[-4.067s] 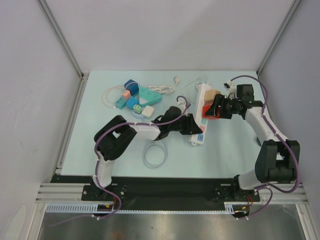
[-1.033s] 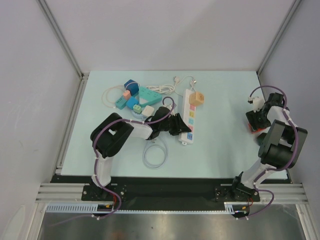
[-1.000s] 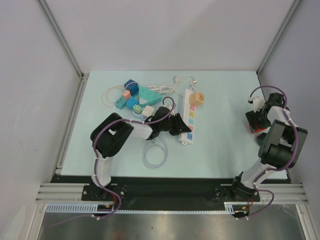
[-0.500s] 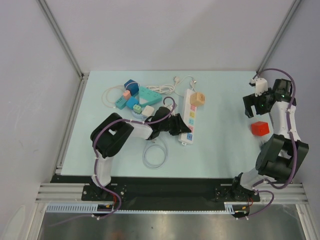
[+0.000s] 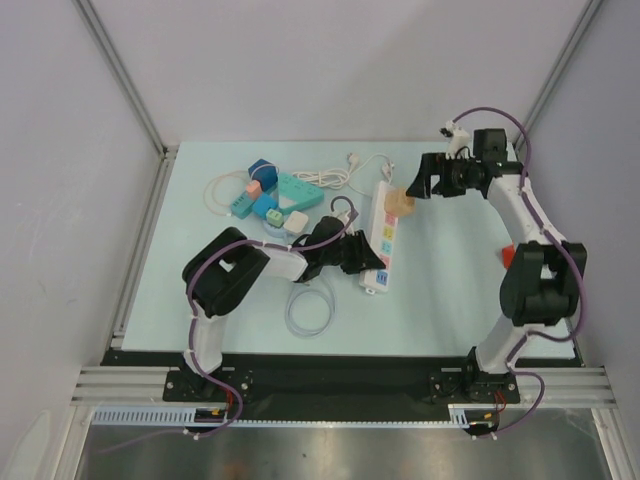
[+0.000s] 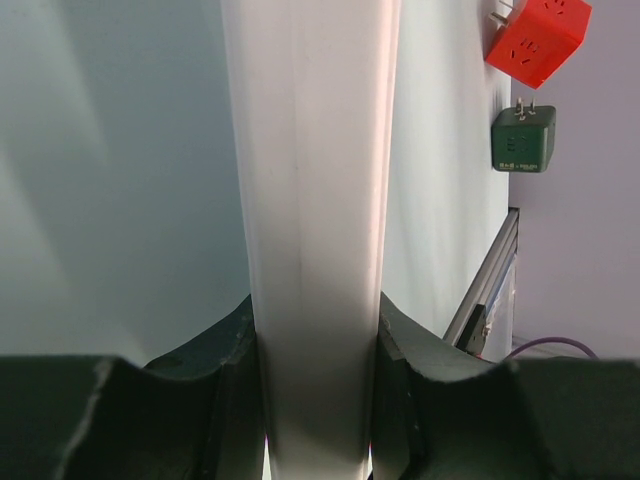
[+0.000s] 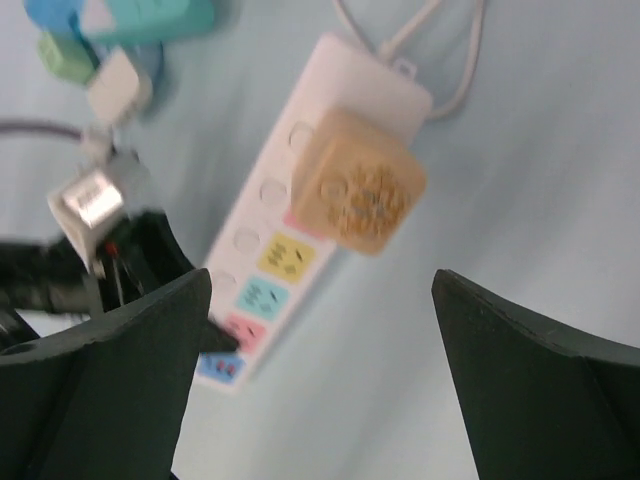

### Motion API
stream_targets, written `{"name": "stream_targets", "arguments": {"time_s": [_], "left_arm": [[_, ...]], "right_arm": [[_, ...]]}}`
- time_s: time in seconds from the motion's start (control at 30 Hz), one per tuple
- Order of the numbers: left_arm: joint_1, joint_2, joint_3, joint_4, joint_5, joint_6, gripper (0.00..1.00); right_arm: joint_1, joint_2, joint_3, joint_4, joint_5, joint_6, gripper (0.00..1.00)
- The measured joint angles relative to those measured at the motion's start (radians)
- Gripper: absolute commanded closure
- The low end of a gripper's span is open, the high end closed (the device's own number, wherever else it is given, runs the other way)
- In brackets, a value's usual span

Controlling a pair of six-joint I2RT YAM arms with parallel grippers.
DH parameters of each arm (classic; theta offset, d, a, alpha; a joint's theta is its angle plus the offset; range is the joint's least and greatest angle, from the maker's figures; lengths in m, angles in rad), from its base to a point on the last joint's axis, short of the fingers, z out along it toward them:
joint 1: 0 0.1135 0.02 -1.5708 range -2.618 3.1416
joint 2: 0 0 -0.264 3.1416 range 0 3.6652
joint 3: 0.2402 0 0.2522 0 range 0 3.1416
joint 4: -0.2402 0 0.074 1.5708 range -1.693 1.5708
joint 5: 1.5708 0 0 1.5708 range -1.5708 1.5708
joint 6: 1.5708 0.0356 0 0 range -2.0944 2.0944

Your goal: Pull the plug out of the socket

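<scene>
in the top view, the left hand [image 5: 368,262] is clamping the near end of the white power strip [image 5: 380,225], its jaws standing narrow on either side of the strip's body and pinning it against the pale surface [image 5: 450,300]. the tan plug [image 5: 400,199] is sitting in a socket near the strip's far end. the right hand [image 5: 418,182] is hovering just beside that plug, fingers spread wide and holding nothing. a red cube plug [image 5: 507,256] is lying on the surface, half hidden behind the right arm, and a cluster of teal and blue adapters [image 5: 270,195] is resting well to the left. in the left wrist view, the two dark fingers are pressing against the sides of the white strip, which is running straight away from the camera; beyond it the red cube and a green adapter [image 6: 522,140] are lying near each other. in the right wrist view, which is slightly blurred, the fingers are standing far apart at the frame's lower corners, and the tan plug is showing between them, seated in the strip, with neither finger touching it.
</scene>
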Motion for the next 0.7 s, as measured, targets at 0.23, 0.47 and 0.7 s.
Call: {"name": "stream_targets", "arguments": {"time_s": [0.23, 0.47, 0.7], "left_arm": [[-0.006, -0.004, -0.017, 0.023, 0.001, 0.000, 1.00], [-0.004, -0.009, -0.026, 0.030, -0.003, -0.002, 1.00], [-0.003, -0.009, -0.026, 0.037, -0.007, -0.001, 1.00]], "right_arm": [[0.035, 0.216, 0.121, 0.063, 0.023, 0.345, 0.00], [0.109, 0.257, 0.122, 0.070, 0.101, 0.439, 0.02], [0.128, 0.259, 0.108, 0.085, 0.153, 0.488, 0.05]]}}
